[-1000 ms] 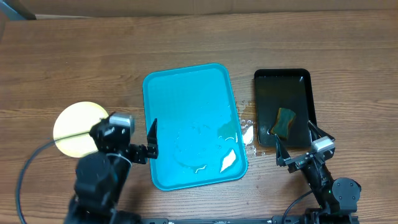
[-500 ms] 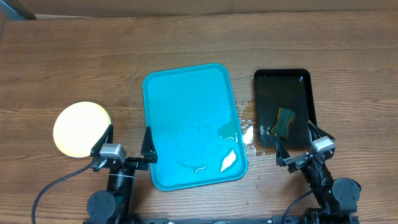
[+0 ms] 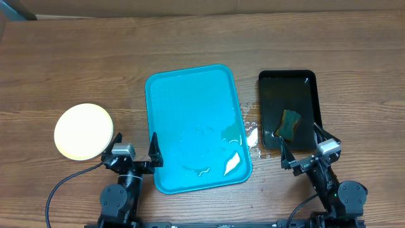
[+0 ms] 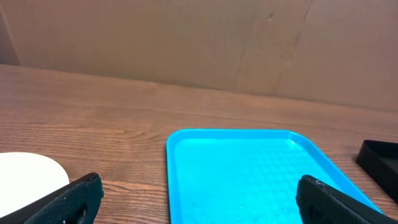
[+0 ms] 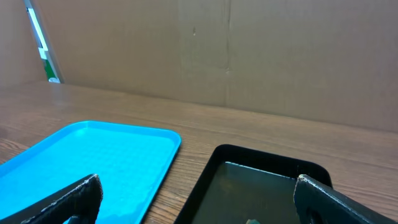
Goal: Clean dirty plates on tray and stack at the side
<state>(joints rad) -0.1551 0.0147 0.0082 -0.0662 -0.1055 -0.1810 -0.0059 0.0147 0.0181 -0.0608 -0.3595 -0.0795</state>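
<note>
The turquoise tray (image 3: 190, 95) lies mid-table with water droplets on it and no plates; it also shows in the left wrist view (image 4: 249, 168) and the right wrist view (image 5: 81, 162). A pale yellow plate (image 3: 82, 131) sits on the table at the left, on top of a stack as far as I can tell; its edge shows in the left wrist view (image 4: 25, 171). The white plates are not separately visible. My left gripper (image 3: 134, 149) is open and empty at the tray's front left corner. My right gripper (image 3: 300, 147) is open and empty at the front of the black tray.
A narrow black tray (image 3: 288, 82) right of the turquoise tray holds water and a green-and-yellow sponge (image 3: 290, 124). Water droplets (image 3: 253, 136) lie on the wood between the two trays. A cardboard wall stands behind the table.
My left arm has drawn back from the yellow plate to the table's front edge, gripper open and low beside the tray's front left corner. The right arm has not moved.
</note>
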